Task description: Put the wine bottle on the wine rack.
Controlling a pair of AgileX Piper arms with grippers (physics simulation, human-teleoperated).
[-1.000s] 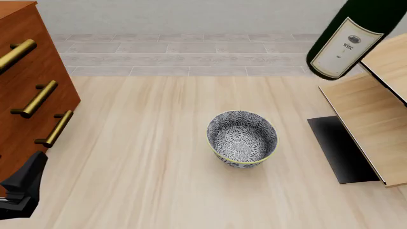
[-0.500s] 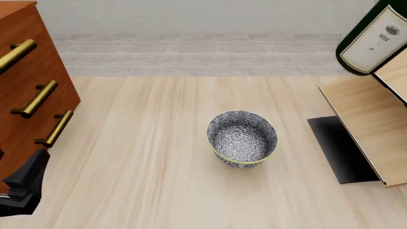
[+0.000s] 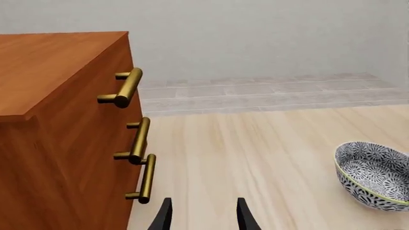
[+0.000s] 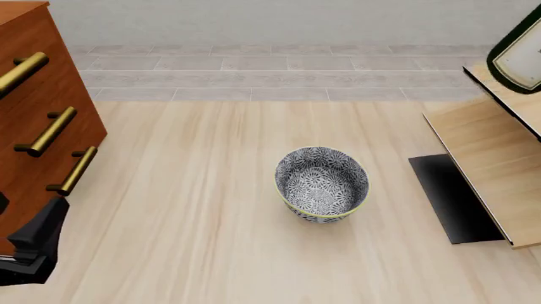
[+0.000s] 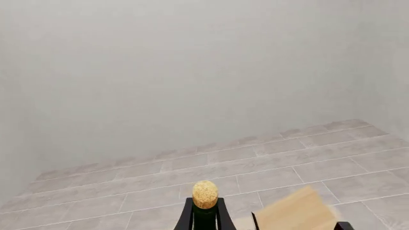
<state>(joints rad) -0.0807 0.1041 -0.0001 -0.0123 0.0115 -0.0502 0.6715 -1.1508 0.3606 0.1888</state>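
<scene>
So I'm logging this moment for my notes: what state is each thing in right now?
Wine bottle: lifted, tilted over the rack, mostly out of frame.
Wine rack: no bottle resting on its visible boards.
Bowl: upright, empty.
Cabinet: drawers closed.
Left claw: open, holding nothing.
Right claw: shut on the bottle's neck.

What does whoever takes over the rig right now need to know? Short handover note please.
Right gripper: shut on the wine bottle, fingers at the neck just under the cork.
Left gripper: open, empty, low beside the drawer cabinet.
Bottle is airborne at the front view's upper right edge, above the wine rack; contact not visible.
Bowl sits mid-table, clear of the rack.
Done: pickup and carry. Left: lower onto the rack, release.
</scene>
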